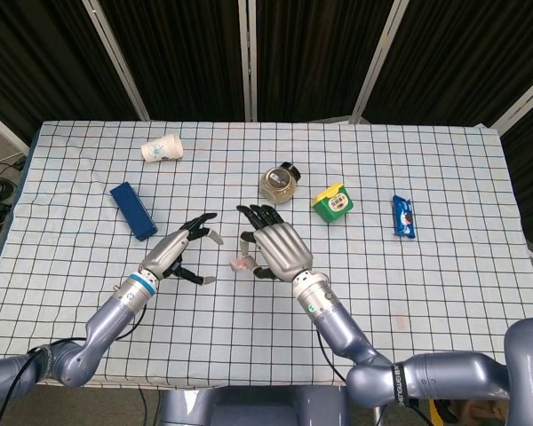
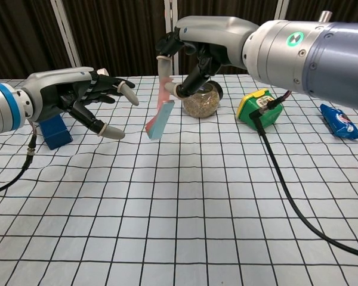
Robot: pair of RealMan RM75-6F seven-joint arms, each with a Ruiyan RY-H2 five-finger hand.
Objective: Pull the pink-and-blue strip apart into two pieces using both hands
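My right hand (image 2: 191,56) pinches the top of the pink-and-blue strip (image 2: 161,110), which hangs down above the checked tablecloth, pink above and blue at its lower end. In the head view the right hand (image 1: 275,244) covers most of the strip, and only a pink bit of the strip (image 1: 240,263) shows at its left. My left hand (image 2: 89,98) hovers to the left of the strip with its fingers spread and nothing in it; the left hand (image 1: 182,248) stays a short gap away from the strip.
On the table (image 1: 426,311) stand a blue box (image 1: 131,210) at the left, a tipped paper cup (image 1: 162,149) at the back, a jar of grains (image 1: 279,184), a green-and-yellow container (image 1: 334,202) and a blue snack packet (image 1: 403,216) at the right. A black cable (image 2: 286,179) trails below my right arm.
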